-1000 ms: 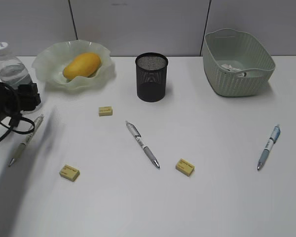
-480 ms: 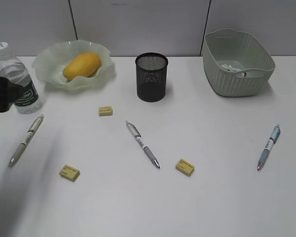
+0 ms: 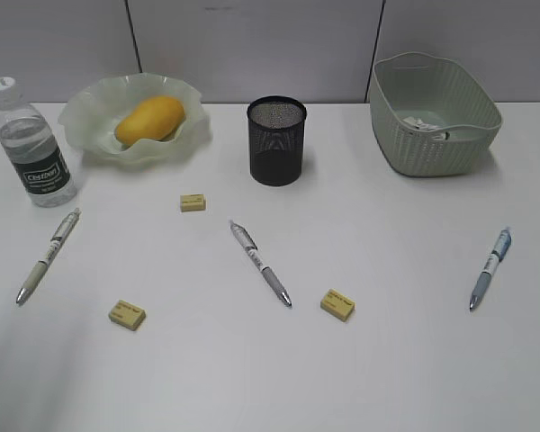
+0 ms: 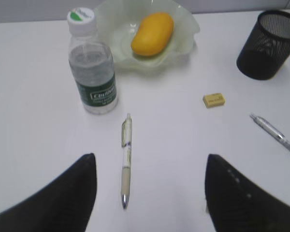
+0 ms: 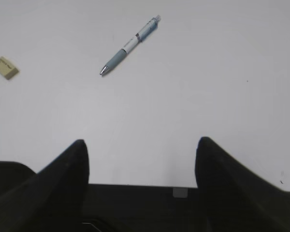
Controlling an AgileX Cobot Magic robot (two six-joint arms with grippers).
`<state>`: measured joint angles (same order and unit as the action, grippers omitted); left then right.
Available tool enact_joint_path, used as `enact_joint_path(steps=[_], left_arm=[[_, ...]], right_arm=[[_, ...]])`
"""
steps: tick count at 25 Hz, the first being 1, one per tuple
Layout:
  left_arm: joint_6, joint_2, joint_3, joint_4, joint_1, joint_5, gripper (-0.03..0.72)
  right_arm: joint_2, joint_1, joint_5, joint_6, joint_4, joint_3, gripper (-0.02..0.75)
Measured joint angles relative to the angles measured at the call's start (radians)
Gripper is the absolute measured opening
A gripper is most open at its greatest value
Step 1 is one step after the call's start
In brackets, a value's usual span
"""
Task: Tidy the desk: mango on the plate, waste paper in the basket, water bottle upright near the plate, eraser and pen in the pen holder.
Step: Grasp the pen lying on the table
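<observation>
Both black two-fingered grippers, left (image 4: 150,191) and right (image 5: 140,181), are hovering with jaws spread wide, gripping nothing.

Exterior: neither arm in shot. Waste paper (image 3: 425,123) mostly hidden behind the basket (image 3: 436,135) wall. Eraser print too small to read. Left wrist: pen holder (image 4: 268,44) clipped at the right edge, second pen (image 4: 276,136) cut off there too; finger (image 4: 70,195) tips blurred, run off the bottom.
</observation>
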<state>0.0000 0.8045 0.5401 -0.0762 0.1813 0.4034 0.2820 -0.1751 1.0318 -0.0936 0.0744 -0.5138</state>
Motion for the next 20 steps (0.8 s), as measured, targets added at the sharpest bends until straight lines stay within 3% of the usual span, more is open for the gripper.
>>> enact_joint_path(steps=[8,15,20], left_arm=[[0.0,-0.171,0.001,-0.048,0.0,0.473,0.505],[0.0,-0.182,0.001,-0.069,0.0,0.545,0.5],[0.0,-0.182,0.001,-0.074,0.0,0.61,0.498]], right_arm=[[0.055,0.0,-0.001,0.0,0.0,0.0,0.543],[0.097,0.0,-0.021,0.005,0.0,-0.005,0.543],[0.198,0.0,-0.118,0.002,-0.002,-0.029,0.543]])
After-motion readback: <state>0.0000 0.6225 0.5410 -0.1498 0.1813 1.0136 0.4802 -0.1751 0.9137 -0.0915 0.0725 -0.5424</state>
